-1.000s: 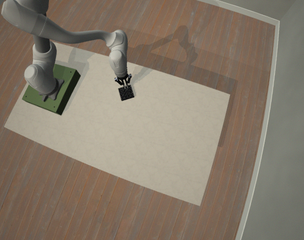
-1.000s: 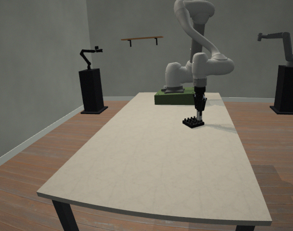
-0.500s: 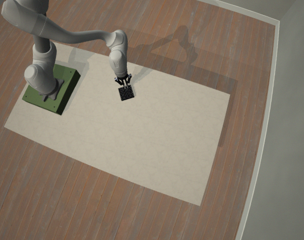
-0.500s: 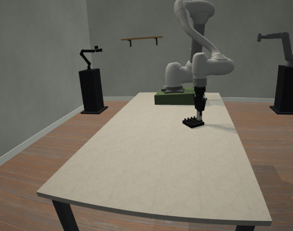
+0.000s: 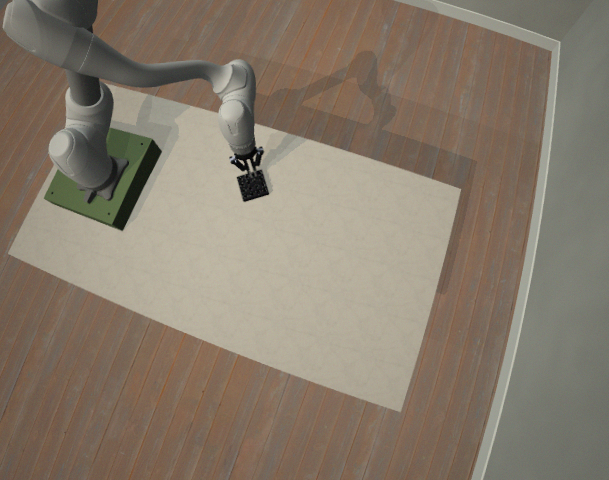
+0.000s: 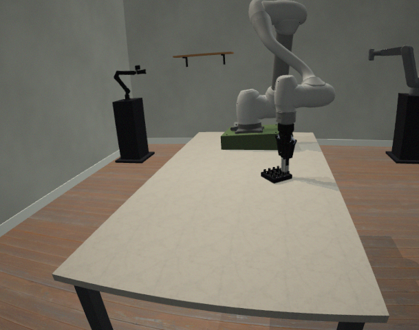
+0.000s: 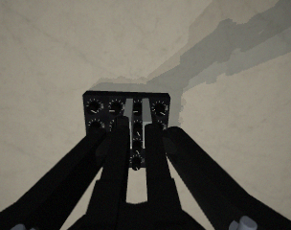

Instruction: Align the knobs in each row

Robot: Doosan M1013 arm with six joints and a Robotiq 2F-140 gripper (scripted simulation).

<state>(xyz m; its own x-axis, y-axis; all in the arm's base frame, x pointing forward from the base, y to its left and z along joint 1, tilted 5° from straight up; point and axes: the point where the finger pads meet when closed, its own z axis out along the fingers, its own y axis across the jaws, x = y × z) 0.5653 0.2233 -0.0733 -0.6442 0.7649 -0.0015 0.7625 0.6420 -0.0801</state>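
Note:
The knob box is a small black box with rows of white-lined knobs. It stands on the table close to the arm's base. My gripper reaches straight down onto the box's top edge in the top view. In the wrist view the two fingers straddle one column of knobs. Their tips are shut on a knob in the far row, third from the left. The fingers hide parts of the nearer rows. The printed names are too small to read.
The arm's green base block stands on the table behind the box. Two black pedestals with camera arms stand on the floor beside the table. A wall shelf hangs at the back.

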